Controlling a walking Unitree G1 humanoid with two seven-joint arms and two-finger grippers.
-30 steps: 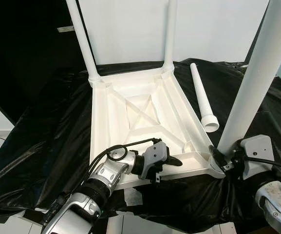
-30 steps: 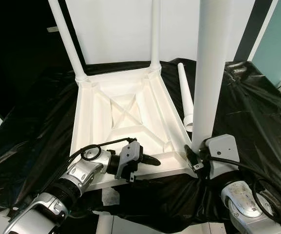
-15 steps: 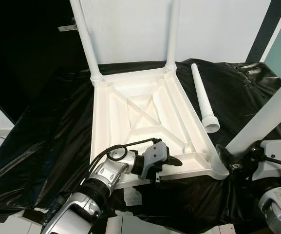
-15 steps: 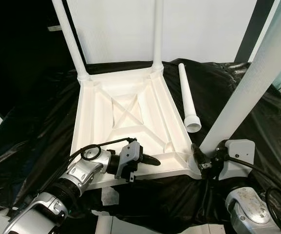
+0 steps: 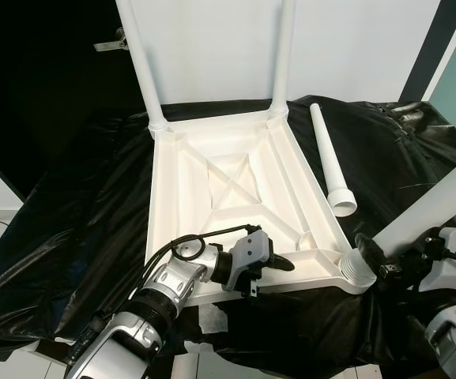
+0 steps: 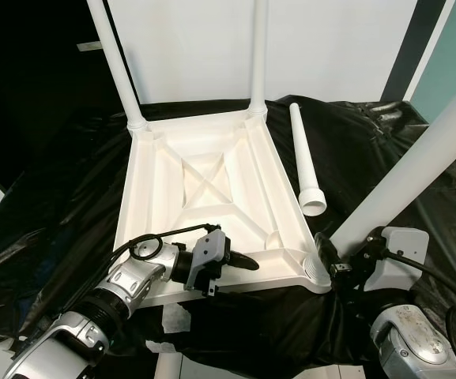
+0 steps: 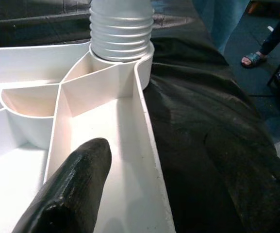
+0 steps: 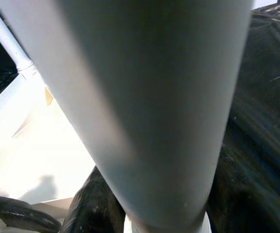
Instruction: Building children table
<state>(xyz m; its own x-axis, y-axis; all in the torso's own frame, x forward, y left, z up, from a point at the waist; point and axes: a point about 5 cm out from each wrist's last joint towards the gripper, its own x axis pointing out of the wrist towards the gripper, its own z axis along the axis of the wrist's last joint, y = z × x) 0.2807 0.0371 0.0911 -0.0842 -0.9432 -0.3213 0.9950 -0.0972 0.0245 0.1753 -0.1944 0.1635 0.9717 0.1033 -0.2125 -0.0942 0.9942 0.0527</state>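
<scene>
The white tabletop (image 5: 235,183) lies upside down on a black sheet. Two white legs (image 5: 141,63) (image 5: 283,55) stand in its far corners. My right gripper (image 5: 379,264) is shut on a third leg (image 5: 433,207), low down near its ribbed end (image 7: 122,29). That end sits at the near right corner socket, and the leg leans steeply to the right. My left gripper (image 5: 273,268) is open astride the tabletop's near rim, one black finger (image 7: 72,194) lying inside the rim channel. A fourth leg (image 5: 328,158) lies loose on the sheet, right of the tabletop.
The black plastic sheet (image 5: 77,221) covers the whole work surface and hangs over its edges. A white wall stands close behind the far legs. A person's sandalled foot (image 7: 253,59) is on the floor off to the right side.
The leg in my right gripper has tipped from near upright to leaning far right, its ribbed end staying at the corner socket. My left gripper has not moved.
</scene>
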